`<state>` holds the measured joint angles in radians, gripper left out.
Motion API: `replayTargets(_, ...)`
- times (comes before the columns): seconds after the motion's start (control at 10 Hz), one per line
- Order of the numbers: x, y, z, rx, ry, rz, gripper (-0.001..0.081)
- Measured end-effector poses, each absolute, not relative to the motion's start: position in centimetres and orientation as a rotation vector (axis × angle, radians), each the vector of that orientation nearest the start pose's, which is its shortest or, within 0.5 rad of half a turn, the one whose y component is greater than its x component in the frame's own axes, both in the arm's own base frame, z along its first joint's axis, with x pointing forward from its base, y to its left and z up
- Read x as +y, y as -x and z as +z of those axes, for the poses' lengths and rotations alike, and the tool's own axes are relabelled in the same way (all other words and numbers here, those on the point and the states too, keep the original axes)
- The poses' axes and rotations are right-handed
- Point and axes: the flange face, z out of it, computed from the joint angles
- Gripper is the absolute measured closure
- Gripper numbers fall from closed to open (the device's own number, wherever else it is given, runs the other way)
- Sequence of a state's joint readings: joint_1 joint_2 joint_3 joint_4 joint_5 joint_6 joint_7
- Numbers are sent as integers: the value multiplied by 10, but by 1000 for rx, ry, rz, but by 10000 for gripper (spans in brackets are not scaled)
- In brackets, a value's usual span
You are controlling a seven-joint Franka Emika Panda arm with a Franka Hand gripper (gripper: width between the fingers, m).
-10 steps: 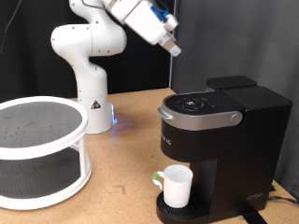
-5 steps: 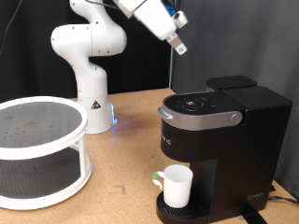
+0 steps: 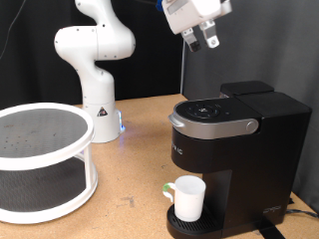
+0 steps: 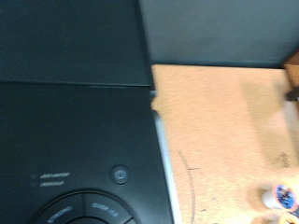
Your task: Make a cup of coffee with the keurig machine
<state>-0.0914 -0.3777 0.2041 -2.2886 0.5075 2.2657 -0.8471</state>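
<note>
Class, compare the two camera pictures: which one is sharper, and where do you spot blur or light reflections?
Exterior view: sharp overall, with soft highlights on the silver-grey lid handle of the large black coffee machine and the white mug crisply lit; the hand at the top edge is slightly smeared. Wrist view: soft and out of focus throughout, its button panel markings hazy but partly readable.

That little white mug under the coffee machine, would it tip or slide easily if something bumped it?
The cup is squat and sits flat on the keurig machine's round drip tray, so tipping seems unlikely. It looks small and probably light, so a nudge might slide it. It looks like ceramic, so likely breakable. The gripper is high above it.
</note>
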Motion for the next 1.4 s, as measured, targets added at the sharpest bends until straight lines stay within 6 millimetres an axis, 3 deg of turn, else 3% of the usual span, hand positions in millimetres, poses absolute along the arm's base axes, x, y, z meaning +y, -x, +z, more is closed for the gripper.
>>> replayTargets(0.5, 84, -494, 532, -1070, 2640, -508, 3)
replayTargets(0.9, 86, -504, 506, -1121, 2662, -415, 3)
replayTargets(1.2, 87, -509, 486, -1115, 2686, -451, 3)
replayTargets(1.4, 88, -507, 474, -1130, 2699, -448, 239)
